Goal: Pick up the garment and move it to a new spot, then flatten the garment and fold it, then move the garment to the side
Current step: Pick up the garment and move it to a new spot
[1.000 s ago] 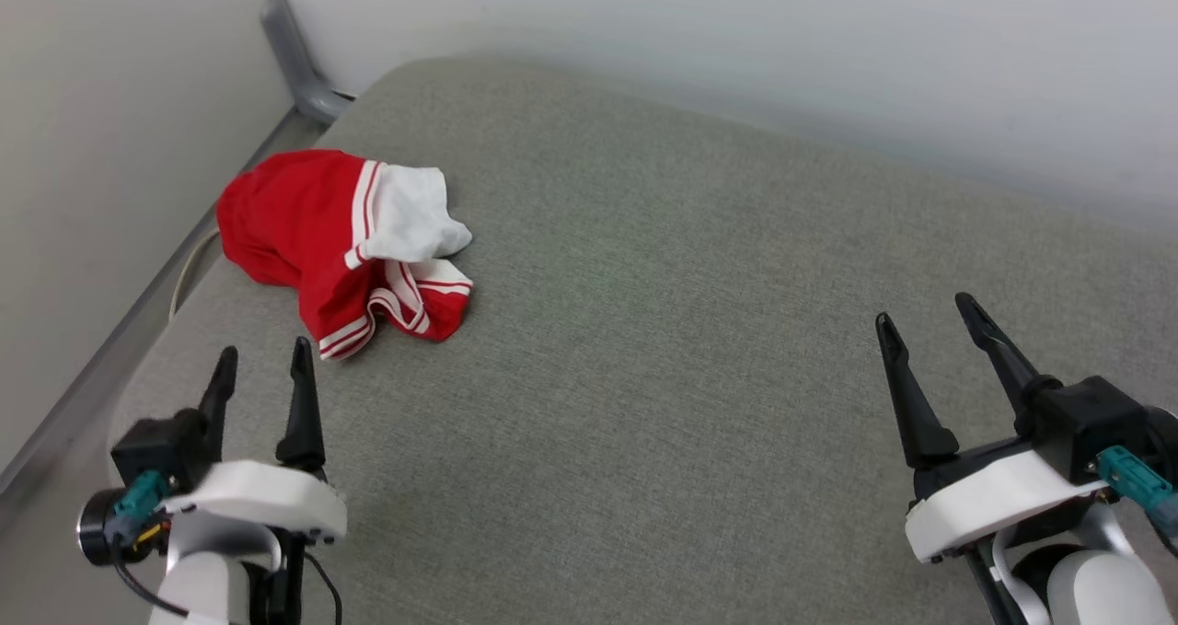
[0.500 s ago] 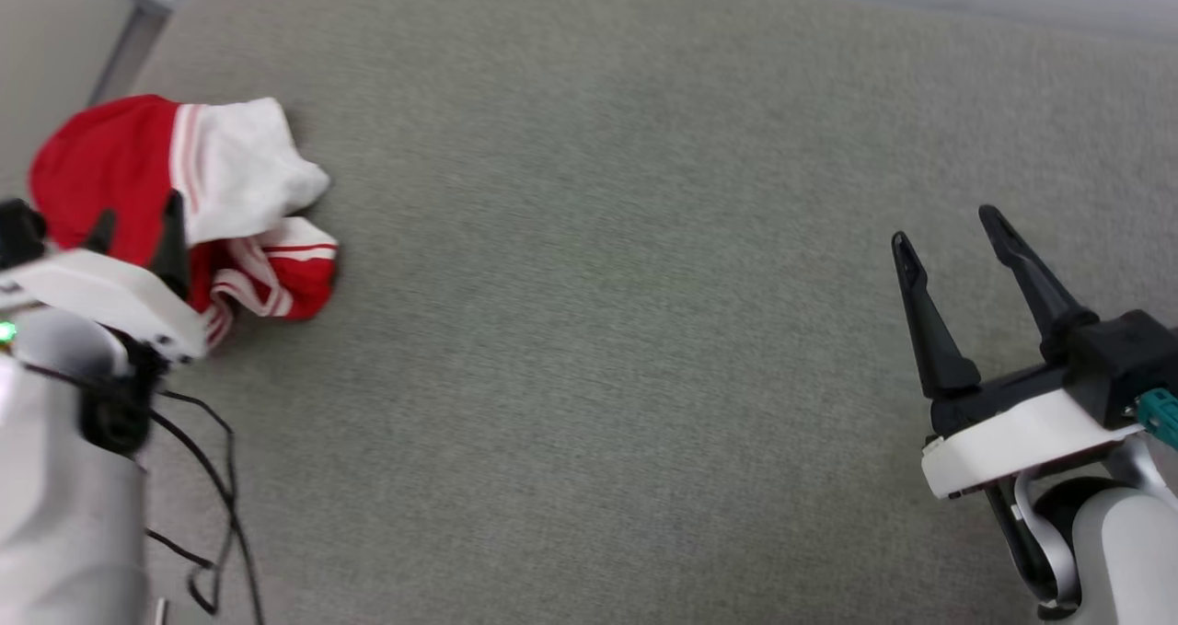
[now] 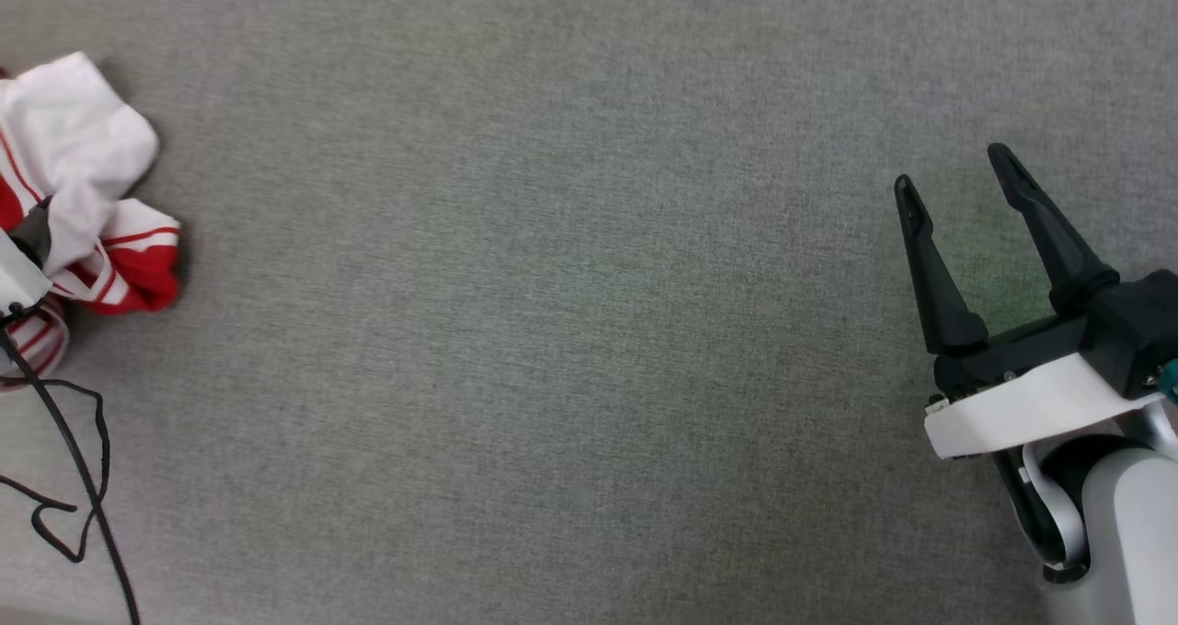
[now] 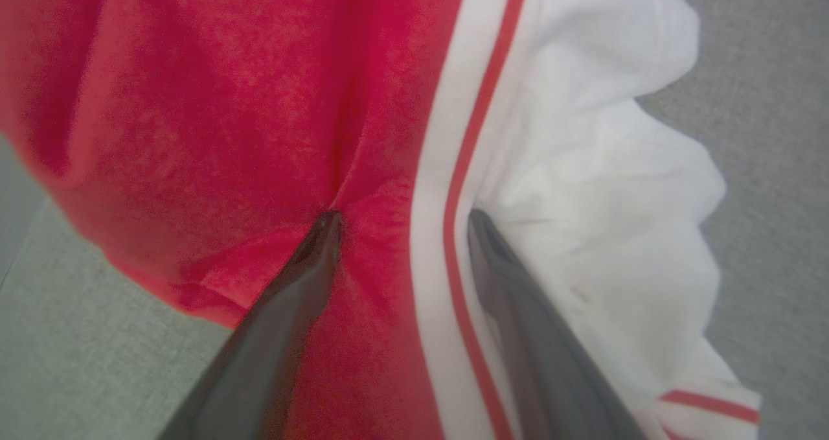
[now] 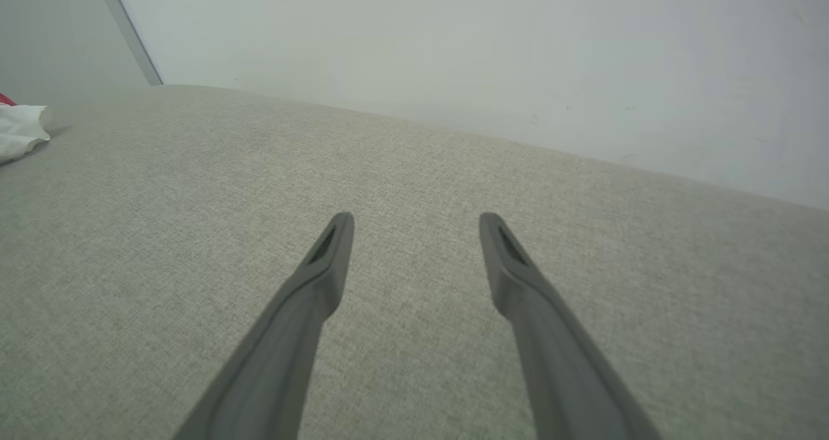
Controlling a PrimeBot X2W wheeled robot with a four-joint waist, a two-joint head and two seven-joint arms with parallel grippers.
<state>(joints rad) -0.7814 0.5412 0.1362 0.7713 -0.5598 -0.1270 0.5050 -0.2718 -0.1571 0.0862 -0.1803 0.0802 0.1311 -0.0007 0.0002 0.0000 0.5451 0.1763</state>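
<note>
Left tool (image 4: 401, 216), short of the garment (image 4: 214, 103) a second ago, now presses into it, fingers apart astride the striped seam between red body and white sleeve, so the pickup grasp looks imminent. Right tool (image 3: 954, 167) hovers spread, well apart from it. The garment lies bunched at the left of the grey cushion (image 3: 589, 330), with no clear long axis; its seam runs roughly along the fingers.

A grey woven upholstered pad (image 3: 571, 330) spans the head view, its fine weave evenly lit. In the right wrist view it runs back to a plain pale wall (image 5: 518, 51). A thin grey metal bar (image 5: 129, 35) slants up the wall at the upper left. The light is soft and the shadows faint.
</note>
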